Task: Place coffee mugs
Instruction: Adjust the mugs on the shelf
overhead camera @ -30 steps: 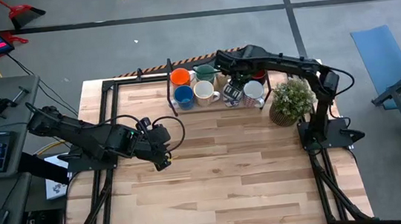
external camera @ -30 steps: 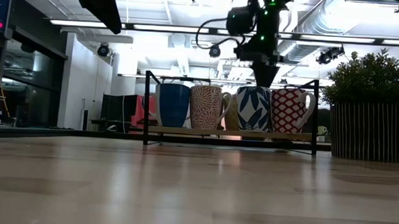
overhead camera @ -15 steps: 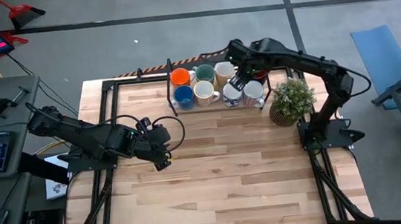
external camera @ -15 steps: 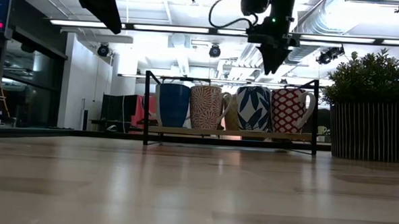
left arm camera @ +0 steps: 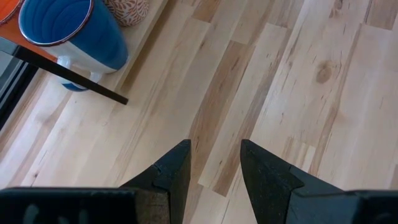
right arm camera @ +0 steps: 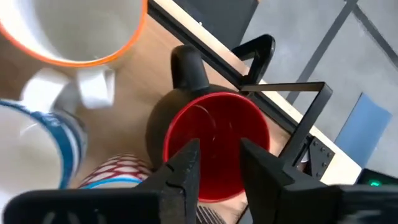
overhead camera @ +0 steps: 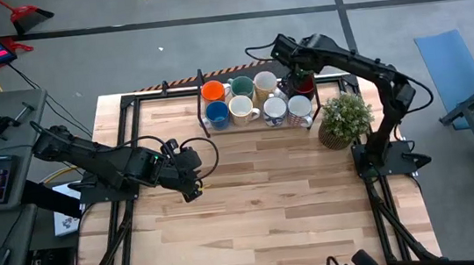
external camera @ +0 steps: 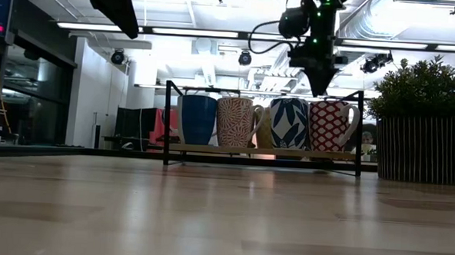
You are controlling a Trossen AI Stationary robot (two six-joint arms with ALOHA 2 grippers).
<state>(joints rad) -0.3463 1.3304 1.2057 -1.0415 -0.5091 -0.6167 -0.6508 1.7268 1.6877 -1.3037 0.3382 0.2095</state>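
Eight mugs stand upright in two rows on a black-framed wooden rack [overhead camera: 203, 103] at the table's far edge. The far row holds orange [overhead camera: 212, 90], teal-green [overhead camera: 242, 86], cream [overhead camera: 265, 84] and dark red [overhead camera: 304, 85]. The near row holds blue [overhead camera: 217, 114] and three white patterned mugs [overhead camera: 275, 110]. My right gripper [right arm camera: 217, 158] is open and hovers over the dark red mug's [right arm camera: 214, 140] red-lined mouth; in the low view its tips [external camera: 319, 87] are above the mug tops. My left gripper [left arm camera: 214, 162] is open, above bare table at mid-left [overhead camera: 191, 178].
A bushy potted plant [overhead camera: 345, 118] stands just right of the rack, close under my right arm. The blue mug [left arm camera: 68, 31] and the rack's frame show ahead of my left gripper. The wooden tabletop [overhead camera: 262, 200] spreads out nearer than the rack.
My right gripper has moved along the rack's far row toward the table's right, from over the cream mug to over the dark red mug, uncovering the cream mug. It rose a little on the way, then came lower again. The mugs have stayed put.
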